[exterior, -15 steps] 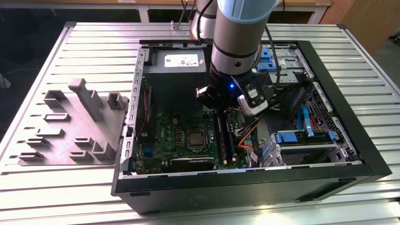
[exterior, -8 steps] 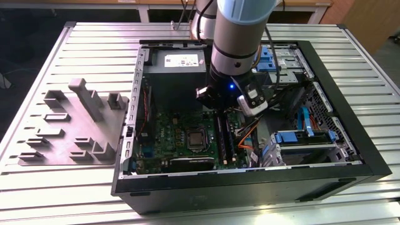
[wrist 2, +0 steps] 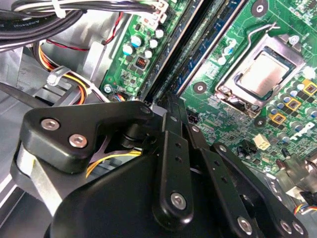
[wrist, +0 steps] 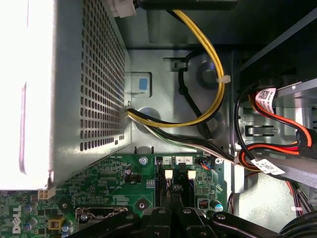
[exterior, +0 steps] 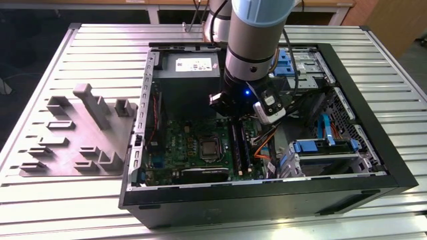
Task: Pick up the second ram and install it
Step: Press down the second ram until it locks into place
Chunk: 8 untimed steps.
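Now we are at the install step: our black jaws, clenched thin, press down on the long blue-green second ram strip directly beneath them, in its black slot rail.

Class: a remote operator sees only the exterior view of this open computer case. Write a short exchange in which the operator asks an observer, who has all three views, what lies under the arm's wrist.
Operator: The wrist blocks my sight of the gripper. What is it over?
Observer: In the second wrist view the gripper sits over one end of the long black slot rails, close above the board.
Operator: Any cables near that end?
Observer: In the first wrist view a yellow cable bundle curves across the case wall beyond the rail ends. It is held by a white tie and does not lie across the rails.
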Each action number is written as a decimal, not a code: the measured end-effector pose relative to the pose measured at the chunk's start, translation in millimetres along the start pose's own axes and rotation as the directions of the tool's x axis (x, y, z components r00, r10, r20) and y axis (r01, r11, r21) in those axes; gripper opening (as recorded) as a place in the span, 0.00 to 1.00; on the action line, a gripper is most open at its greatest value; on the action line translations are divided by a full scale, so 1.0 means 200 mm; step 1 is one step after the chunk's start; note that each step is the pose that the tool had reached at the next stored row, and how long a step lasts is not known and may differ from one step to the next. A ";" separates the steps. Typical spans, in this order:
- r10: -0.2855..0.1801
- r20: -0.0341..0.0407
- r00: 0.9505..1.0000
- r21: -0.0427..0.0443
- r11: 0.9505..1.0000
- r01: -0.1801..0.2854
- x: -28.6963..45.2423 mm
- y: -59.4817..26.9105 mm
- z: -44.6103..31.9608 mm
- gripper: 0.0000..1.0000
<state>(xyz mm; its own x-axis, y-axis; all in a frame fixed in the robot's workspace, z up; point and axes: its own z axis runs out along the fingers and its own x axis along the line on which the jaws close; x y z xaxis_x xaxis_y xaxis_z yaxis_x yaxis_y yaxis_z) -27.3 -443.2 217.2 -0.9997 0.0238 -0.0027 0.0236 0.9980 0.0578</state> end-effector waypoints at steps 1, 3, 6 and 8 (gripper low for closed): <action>0.000 0.000 1.000 0.000 1.000 0.000 0.000 0.000 0.000 0.10; 0.000 0.000 1.000 0.000 1.000 0.000 0.000 0.000 0.000 0.10; 0.000 0.000 1.000 0.000 1.000 0.000 0.000 0.000 0.000 0.10; 0.000 0.000 1.000 0.000 1.000 0.000 0.000 0.000 0.000 0.10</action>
<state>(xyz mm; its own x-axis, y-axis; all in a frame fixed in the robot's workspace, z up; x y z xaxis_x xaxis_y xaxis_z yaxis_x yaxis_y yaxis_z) -27.2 -443.2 217.2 -0.9997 0.0238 -0.0027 0.0236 0.9980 0.0579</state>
